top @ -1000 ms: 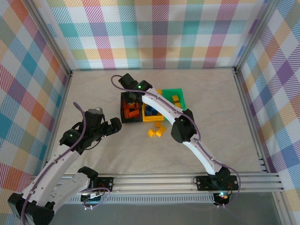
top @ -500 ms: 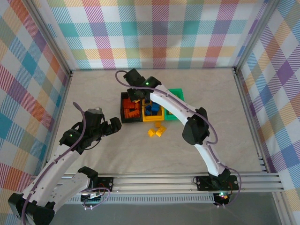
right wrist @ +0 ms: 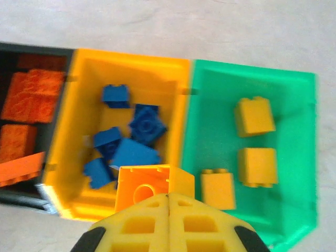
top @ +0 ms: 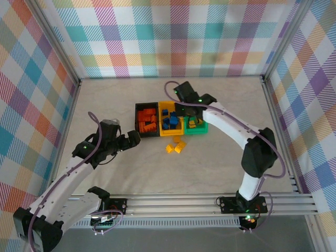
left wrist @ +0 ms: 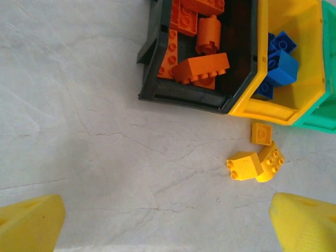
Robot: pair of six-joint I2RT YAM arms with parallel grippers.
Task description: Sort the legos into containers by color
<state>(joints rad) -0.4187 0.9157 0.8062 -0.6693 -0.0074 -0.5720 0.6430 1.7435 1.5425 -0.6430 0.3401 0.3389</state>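
My right jaws pinching a yellow plastic brick [right wrist: 149,182] above the yellow plastic bin [right wrist: 131,62] and green plastic bin [right wrist: 252,71], left jaws gaping wide

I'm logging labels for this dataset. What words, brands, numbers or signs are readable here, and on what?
None readable: the black bin, yellow bin, green bin and legos show no print; any embossing on the studs is too small to tell.

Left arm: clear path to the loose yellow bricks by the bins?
Likely yes: the left end effector is open, with only bare table between it and the loose yellow bricks. The right arm is over the green bin.
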